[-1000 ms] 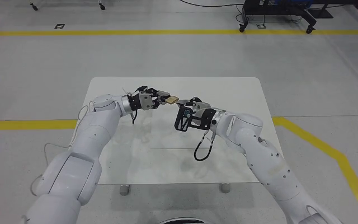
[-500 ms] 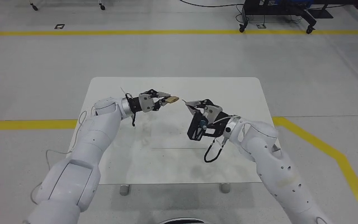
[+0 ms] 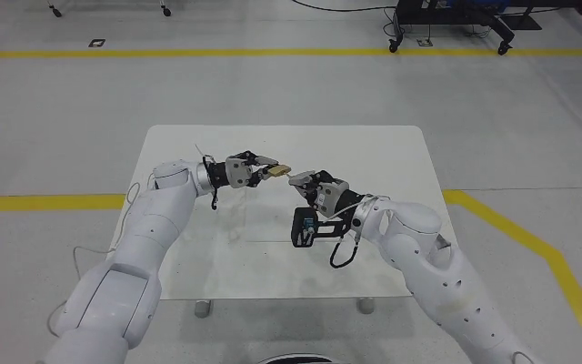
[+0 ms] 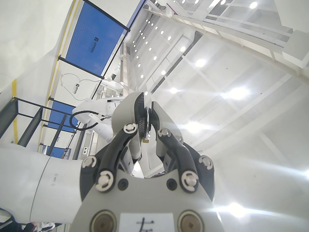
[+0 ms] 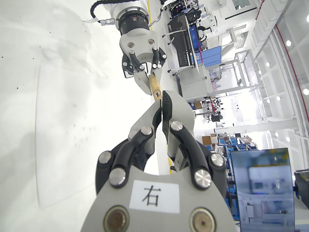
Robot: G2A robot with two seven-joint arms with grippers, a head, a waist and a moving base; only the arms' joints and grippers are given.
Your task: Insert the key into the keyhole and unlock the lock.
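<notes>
A small brass lock [image 3: 279, 169] is held above the middle of the white table [image 3: 382, 146] by my left gripper [image 3: 265, 167], which is shut on it. In the right wrist view the lock [image 5: 154, 85] points its keyhole end straight at my right gripper [image 5: 163, 97]. The right gripper [image 3: 298, 180] is shut on the key, whose blade sticks out past the fingertips. Its fingertips sit a very short way from the keyhole; contact cannot be told. The left wrist view shows the lock [image 4: 146, 124] edge-on between the left fingers [image 4: 138, 112].
A faint rectangular outline [image 3: 273, 223] marks the tabletop below the two grippers. Yellow floor tape [image 3: 491, 214] runs past both sides of the table. The table edges lie well away from both grippers.
The right gripper drew back from the lock, turned at the wrist, and has now come close to the keyhole end again. The left gripper with the lock shifted slightly.
</notes>
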